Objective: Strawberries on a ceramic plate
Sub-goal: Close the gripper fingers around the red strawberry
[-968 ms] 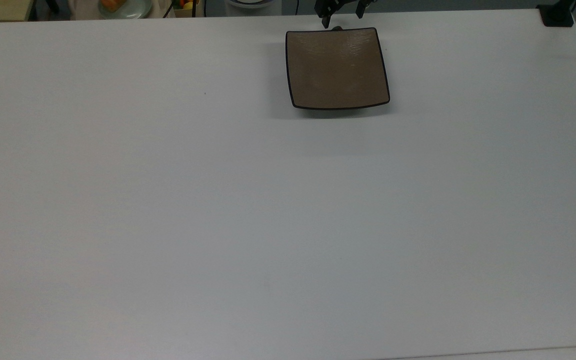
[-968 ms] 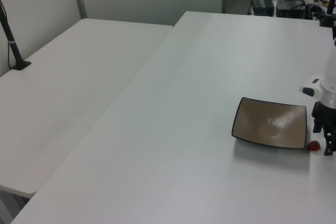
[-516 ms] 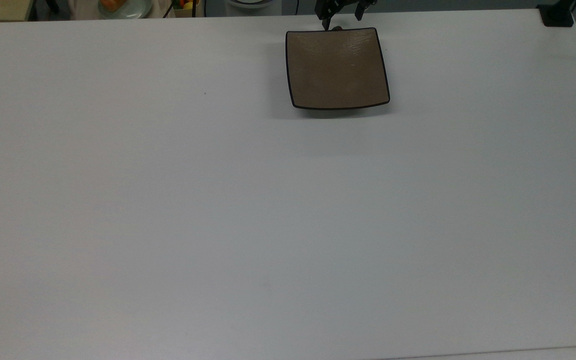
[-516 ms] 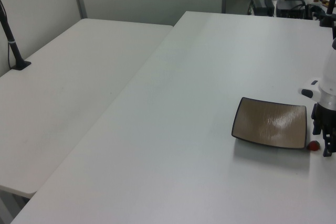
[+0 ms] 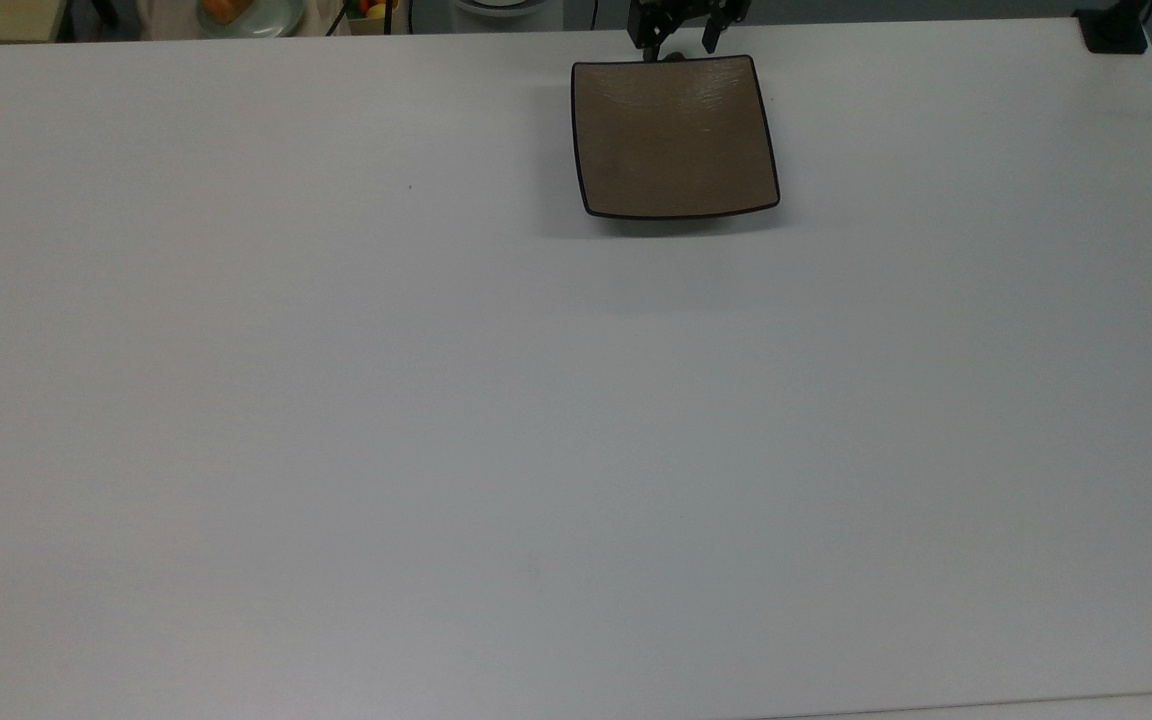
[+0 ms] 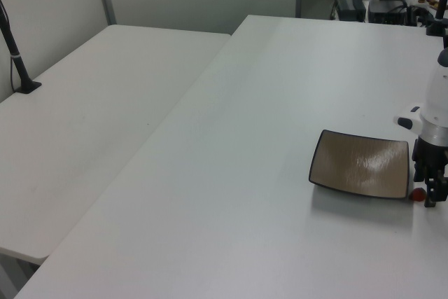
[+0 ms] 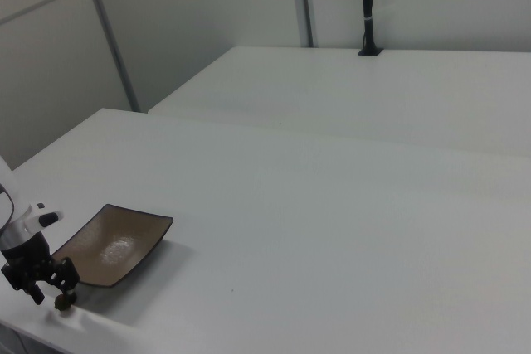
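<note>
1. On the white table (image 5: 436, 400), the square brownish ceramic plate (image 5: 674, 135) lay flat near the far edge in the top view, its dark rim and upturned corners plain to see and its glazed face bare.
2. Just beyond the plate's far edge in the top view, the strawberry (image 5: 673, 57) sat on the table, not on the plate, showing as a small dark lump against the rim.
3. Seen from the left view, the same strawberry (image 6: 418, 194) was a small red dot on the table just beside the plate's (image 6: 360, 164) near right corner.
4. Seen from the right view, the strawberry (image 7: 62, 302) appeared dark and rounded, resting on the table close to the plate's (image 7: 112, 244) near corner.
5. The gripper (image 5: 681, 40) hung over the strawberry in the top view, with its two black fingers parted and one on either side of the fruit.
6. From the left view, the gripper (image 6: 428, 190) reached down to about the strawberry's level, with the white arm (image 6: 435, 106) rising above it.
7. From the right view, the gripper (image 7: 51, 285) stood spread just above the fruit; whether the fingers touched it could not be told, and it held nothing lifted.
8. At the top view's upper left, past the table, a pale green round dish (image 5: 251, 15) held something orange.
</note>
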